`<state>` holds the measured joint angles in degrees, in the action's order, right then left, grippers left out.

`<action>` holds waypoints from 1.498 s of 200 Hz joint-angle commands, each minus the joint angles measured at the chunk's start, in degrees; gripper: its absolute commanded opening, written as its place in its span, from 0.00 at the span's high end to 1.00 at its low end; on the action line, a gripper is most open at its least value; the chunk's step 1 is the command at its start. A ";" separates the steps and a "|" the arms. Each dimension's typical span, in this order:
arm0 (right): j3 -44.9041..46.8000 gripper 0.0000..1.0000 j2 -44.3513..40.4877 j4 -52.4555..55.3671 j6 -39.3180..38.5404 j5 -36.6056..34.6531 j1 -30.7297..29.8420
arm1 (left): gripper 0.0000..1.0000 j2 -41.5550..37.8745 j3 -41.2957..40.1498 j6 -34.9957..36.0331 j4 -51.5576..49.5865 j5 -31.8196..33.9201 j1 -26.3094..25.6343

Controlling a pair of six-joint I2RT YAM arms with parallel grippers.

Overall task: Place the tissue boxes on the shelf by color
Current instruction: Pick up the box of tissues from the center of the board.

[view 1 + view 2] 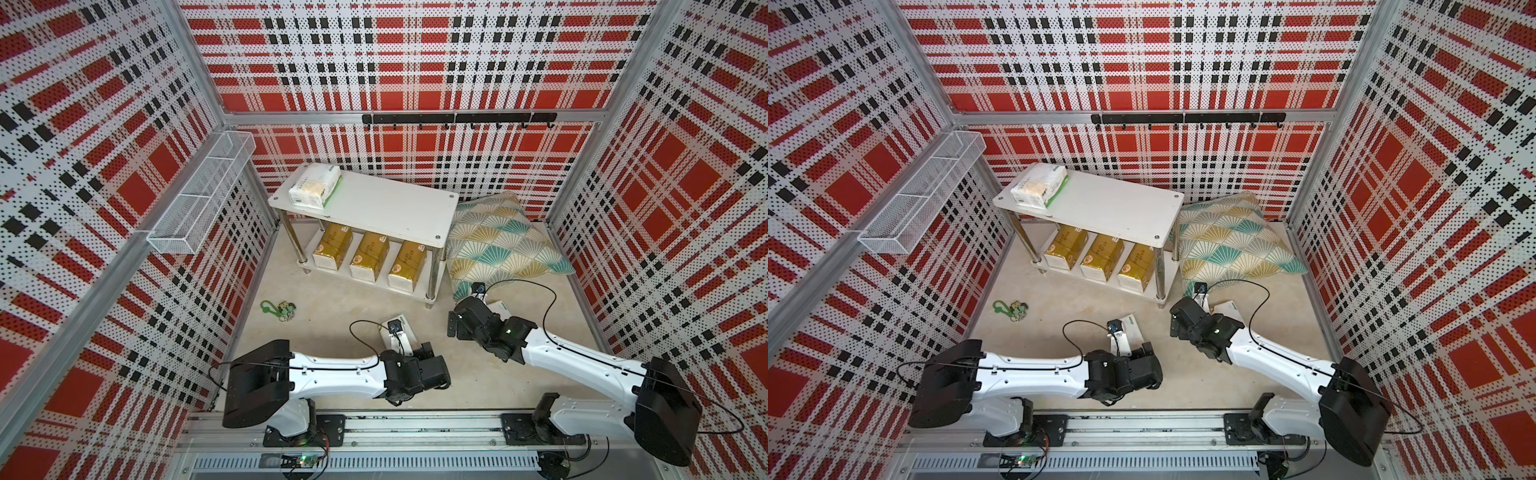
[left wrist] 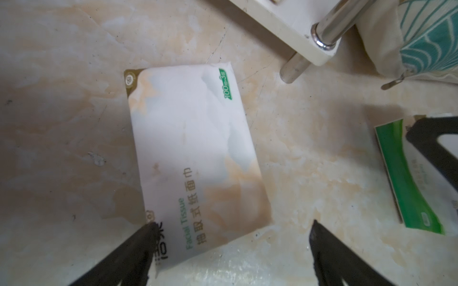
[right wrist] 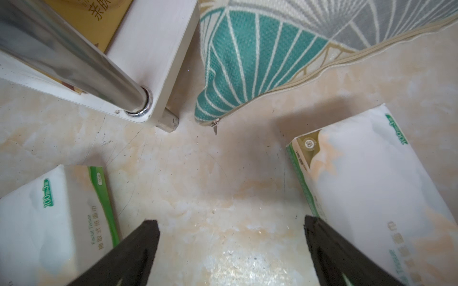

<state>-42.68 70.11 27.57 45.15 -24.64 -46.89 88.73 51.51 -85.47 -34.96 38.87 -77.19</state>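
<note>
Hovering over a pale marbled floor (image 2: 62, 123), the left gripper (image 2: 233, 224) is shown with its black jaws spread wide and empty, just above one end of a soft white brick-shaped tissue pack with beige patches and green edging (image 2: 193, 148), which lies flat and skewed to the jaws. One fingertip (image 2: 146, 237) is seen over the pack's corner, its partner over bare floor. The right gripper (image 3: 230, 220) is likewise wide and empty, held over bare floor beside a second white pack (image 3: 371, 185) and near a teal-and-gold fan-patterned pillow (image 3: 247, 62). On the low two-tier shelf of white boards and chrome legs (image 1: 386, 208), a third white pack (image 1: 316, 185) is set on the top board and three shiny gold packs (image 1: 370, 255) on the lower. If the left jaws were closed from this offset, only a corner would likely be pinched, and the yielding pack could be crumpled, spun or dropped.
</note>
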 commanded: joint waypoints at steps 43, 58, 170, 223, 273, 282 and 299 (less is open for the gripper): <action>2.78 0.00 -2.78 -4.59 -2.83 2.22 2.61 | 0.01 6.19 7.25 -4.27 -13.75 0.13 -0.68; 3.55 0.00 -3.20 -5.26 -3.21 2.87 3.33 | 0.01 5.99 7.42 -5.44 -15.53 -0.15 -0.77; 4.47 0.00 -2.49 -9.19 -6.17 6.79 6.45 | 0.01 8.68 8.56 -6.39 -14.49 0.73 1.71; 4.98 0.00 -1.51 -10.43 -6.17 7.77 6.46 | 0.01 11.39 9.40 -4.94 -13.37 1.20 2.32; 5.58 0.00 -1.14 -11.31 -6.36 8.12 6.80 | 0.01 13.22 9.64 -5.19 -11.46 0.47 2.41; 5.76 0.00 -1.11 -11.57 -6.34 8.21 6.82 | 0.01 12.95 9.77 -5.69 -11.45 0.89 2.17; 5.86 0.00 -0.93 -11.83 -6.27 8.52 6.90 | 0.01 11.78 10.14 -6.81 -11.45 2.26 1.43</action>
<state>-37.74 68.55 17.08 39.42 -16.58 -40.66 100.82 60.49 -91.20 -46.59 39.79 -75.05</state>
